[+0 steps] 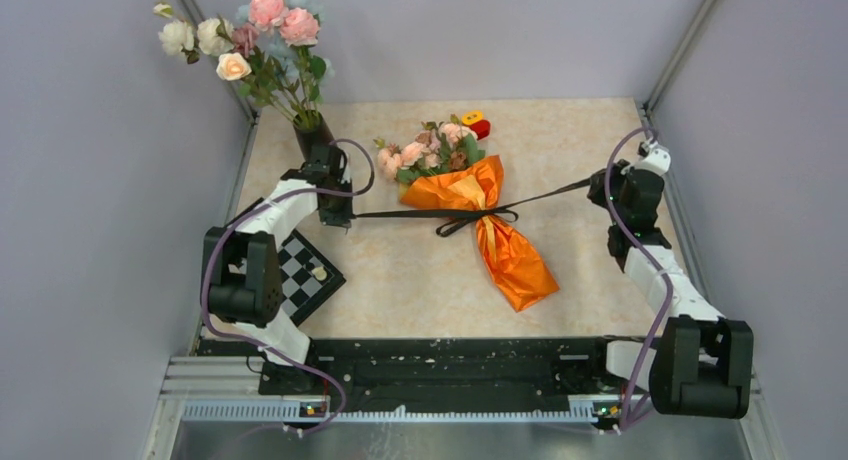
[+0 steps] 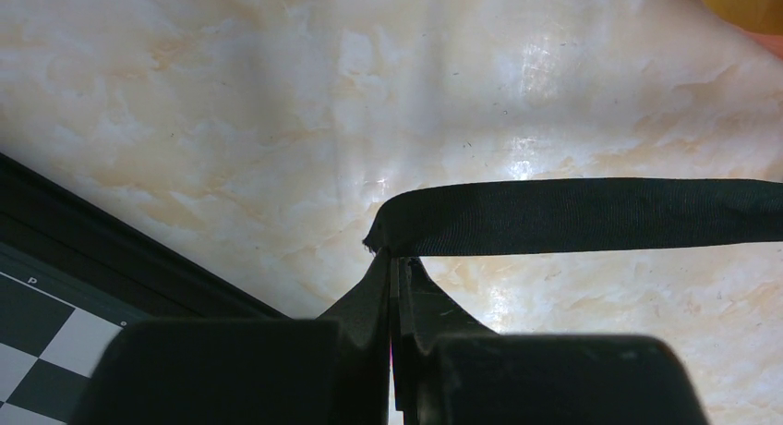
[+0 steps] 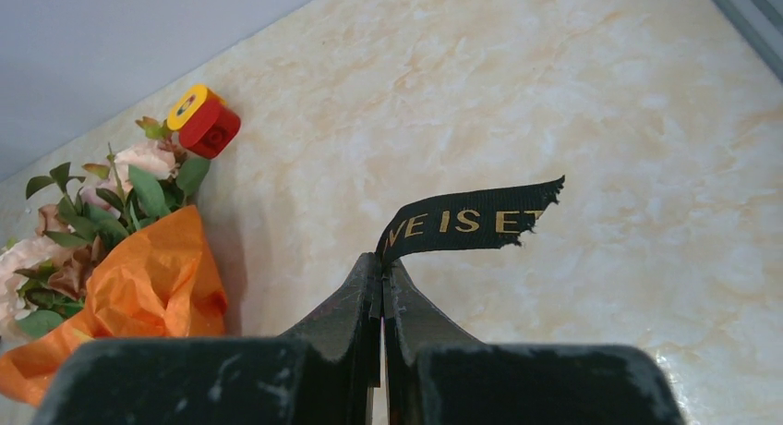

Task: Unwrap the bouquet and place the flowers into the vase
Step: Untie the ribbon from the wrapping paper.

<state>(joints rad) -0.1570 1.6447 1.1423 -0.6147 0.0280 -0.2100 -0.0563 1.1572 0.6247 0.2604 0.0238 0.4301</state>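
ribbon is pinched at both ends: one end is clamped in the pressed-together left gripper, the other, lettered in gold, in the closed right gripper. the black band is stretched between them above the worktop and knotted around the bouquet, which is laid on its side mid-worktop. the vase is seen at the far left, just behind the left gripper, with a taller bunch in it.
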